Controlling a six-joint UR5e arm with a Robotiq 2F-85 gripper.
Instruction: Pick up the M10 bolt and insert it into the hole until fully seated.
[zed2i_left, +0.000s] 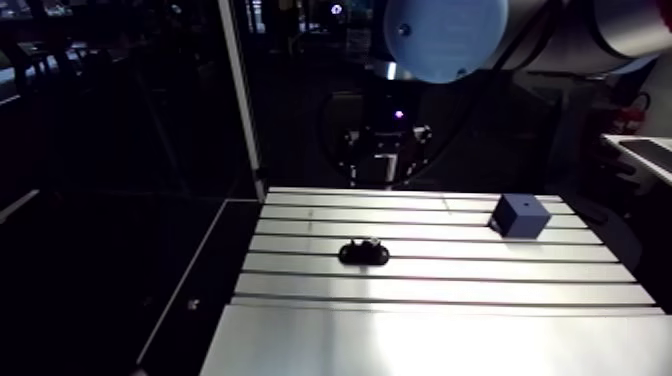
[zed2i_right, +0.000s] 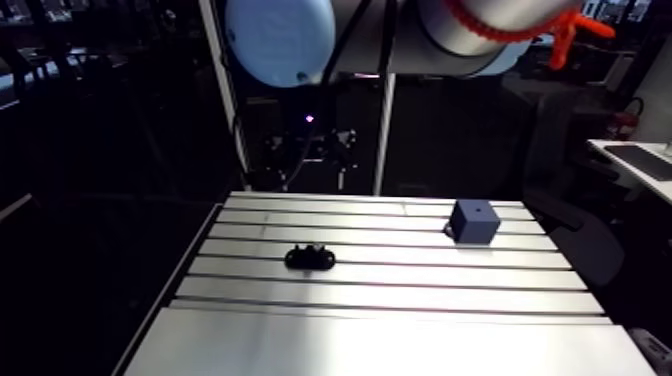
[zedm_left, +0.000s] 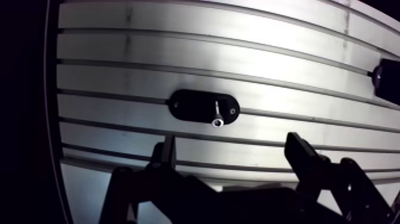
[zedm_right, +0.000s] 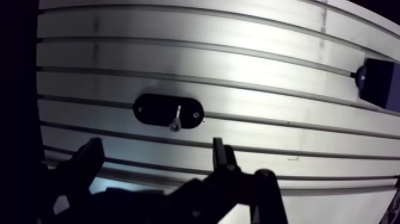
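Observation:
A black oval holder (zedm_left: 189, 105) lies on the slotted aluminium table (zedm_left: 131, 71), and a small silver bolt (zedm_left: 218, 114) stands in its end nearer the blue block. In the arm view the holder (zed2i_left: 363, 253) sits mid-table. The blue block (zed2i_left: 521, 214), with a hole in its top face, stands at the back right; in the wrist view it shows as a dark block (zedm_right: 378, 83) far off to the side. My gripper (zedm_left: 232, 143) hovers above the table just short of the holder. Its two dark fingers (zedm_left: 169, 149) are spread apart with nothing between them.
The table's left edge (zed2i_right: 165, 300) drops off into a dark area. A white upright post (zed2i_left: 243, 100) stands behind the table's back left corner. The smooth plate (zed2i_left: 420, 345) at the table's front has no slots.

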